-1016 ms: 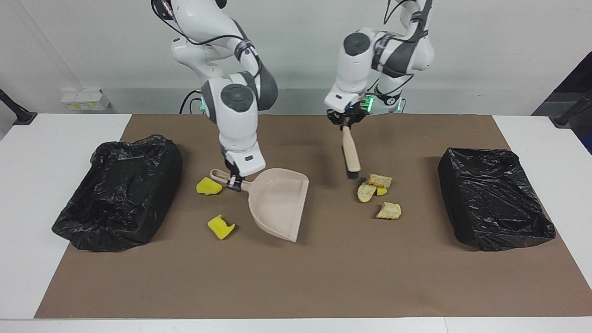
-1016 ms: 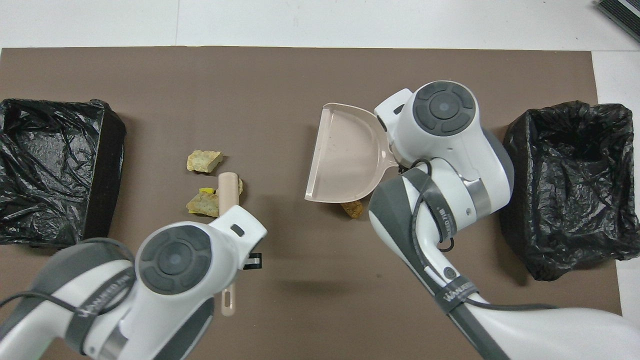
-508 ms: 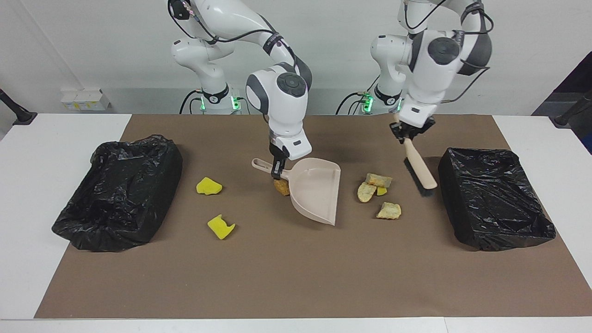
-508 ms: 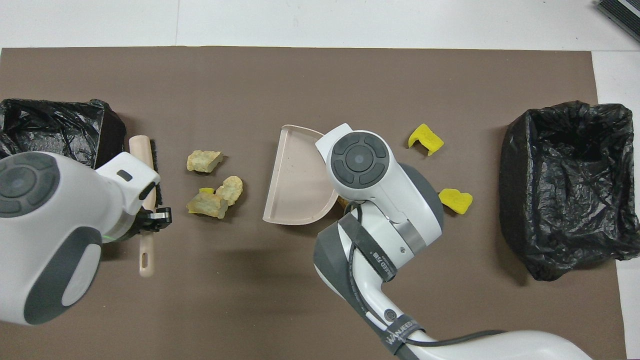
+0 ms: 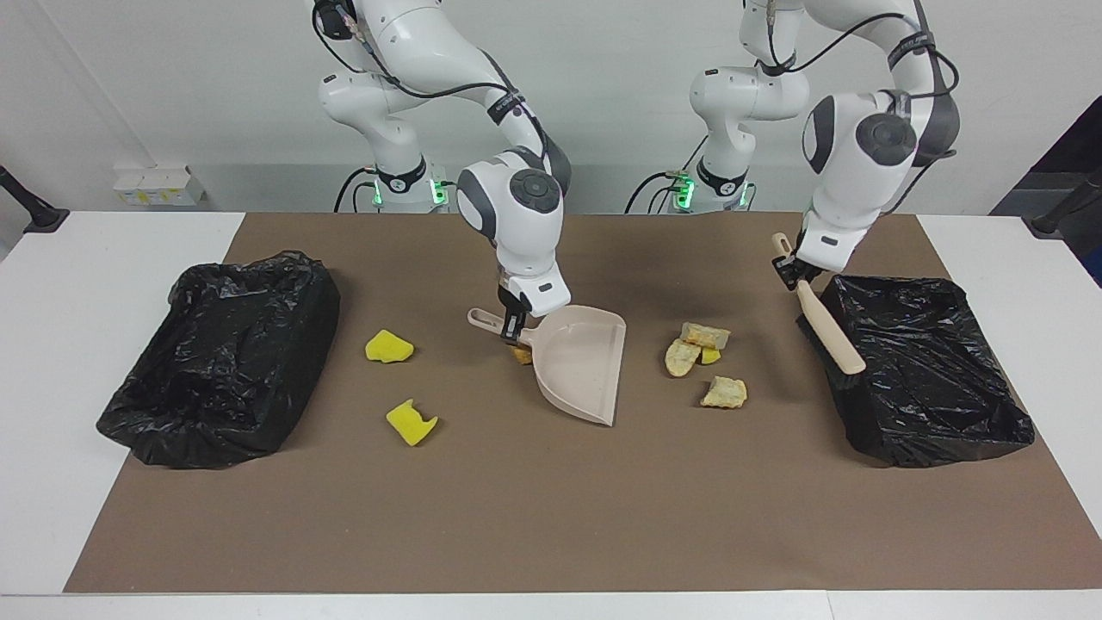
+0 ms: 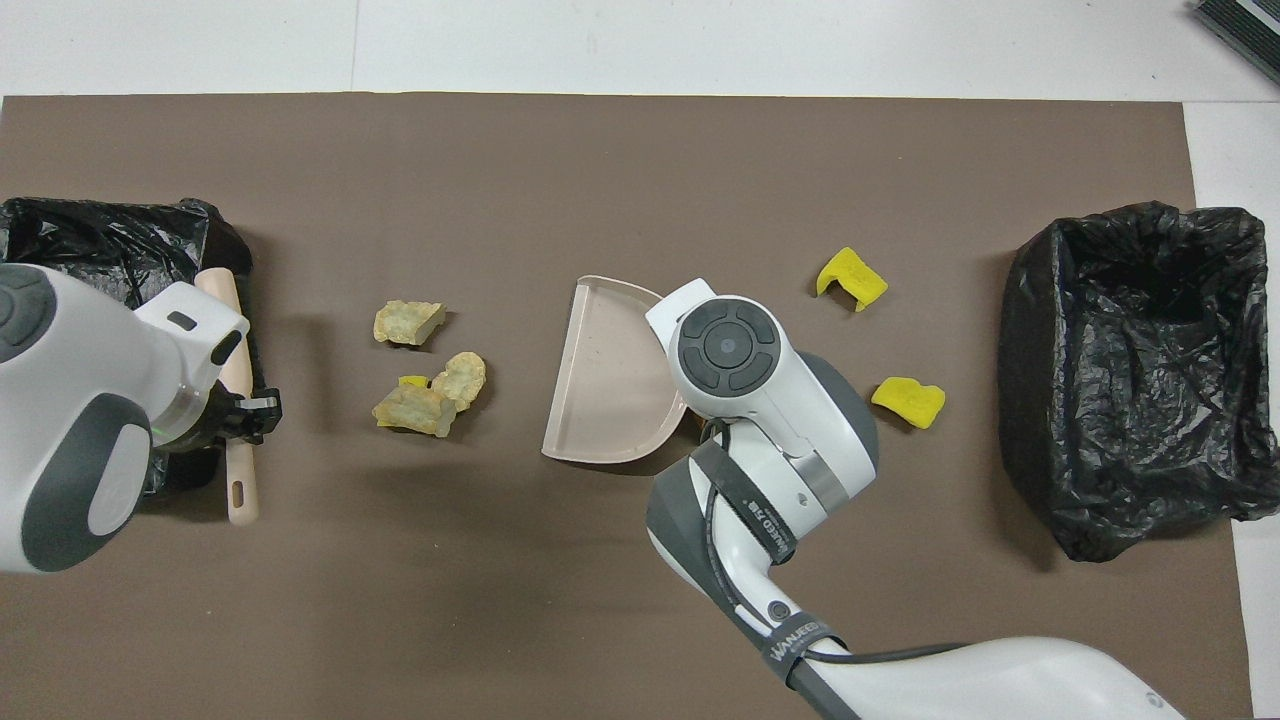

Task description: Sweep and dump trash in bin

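brush swings out over the bin, dustpan edges back

since the earlier frame the left end effector (image 5: 793,269) has carried the brush (image 5: 828,329) over the black-lined bin (image 5: 925,379) at its end of the bench, clamped on the handle. right end effector (image 5: 513,325) grips the dustpan (image 5: 579,364), tilted. tan trash chunks (image 5: 699,360) lie between them; yellow sponge pieces (image 5: 399,384) lie toward the other bin (image 5: 219,362).
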Controlling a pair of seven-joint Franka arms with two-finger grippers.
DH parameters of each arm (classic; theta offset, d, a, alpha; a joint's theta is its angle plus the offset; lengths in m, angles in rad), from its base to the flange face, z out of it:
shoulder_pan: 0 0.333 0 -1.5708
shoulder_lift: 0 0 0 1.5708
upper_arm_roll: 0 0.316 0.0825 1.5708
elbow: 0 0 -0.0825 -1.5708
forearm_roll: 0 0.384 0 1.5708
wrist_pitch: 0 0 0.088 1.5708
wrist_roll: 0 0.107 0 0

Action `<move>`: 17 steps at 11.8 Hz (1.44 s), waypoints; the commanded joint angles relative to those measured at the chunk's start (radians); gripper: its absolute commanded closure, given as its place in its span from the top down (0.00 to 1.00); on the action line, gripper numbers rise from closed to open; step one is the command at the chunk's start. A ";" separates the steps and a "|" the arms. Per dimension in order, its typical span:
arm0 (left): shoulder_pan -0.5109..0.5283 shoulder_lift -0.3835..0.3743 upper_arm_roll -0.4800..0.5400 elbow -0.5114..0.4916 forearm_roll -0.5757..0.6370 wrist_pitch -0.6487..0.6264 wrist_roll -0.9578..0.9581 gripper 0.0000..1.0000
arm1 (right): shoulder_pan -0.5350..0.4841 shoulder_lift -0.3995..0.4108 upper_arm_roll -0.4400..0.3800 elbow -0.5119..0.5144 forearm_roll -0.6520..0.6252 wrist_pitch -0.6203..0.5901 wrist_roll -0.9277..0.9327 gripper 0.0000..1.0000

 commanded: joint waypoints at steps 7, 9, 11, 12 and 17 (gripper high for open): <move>-0.089 0.006 -0.017 -0.136 -0.077 0.131 -0.175 0.00 | -0.005 -0.045 0.008 -0.083 -0.040 0.068 -0.207 0.00; -0.122 0.008 -0.017 -0.158 -0.096 0.185 -0.195 0.00 | 0.004 -0.038 0.008 -0.084 -0.047 0.076 -0.209 0.00; -0.193 -0.001 -0.017 -0.178 -0.114 0.229 -0.181 0.00 | 0.009 -0.038 0.008 -0.084 -0.057 0.093 -0.207 0.00; -0.233 -0.001 -0.017 -0.181 -0.137 0.236 -0.184 0.00 | 0.011 -0.036 0.008 -0.084 -0.057 0.098 -0.204 0.00; -0.409 0.023 -0.017 -0.178 -0.249 0.387 -0.171 0.00 | 0.011 -0.033 0.008 -0.083 -0.055 0.115 -0.200 0.00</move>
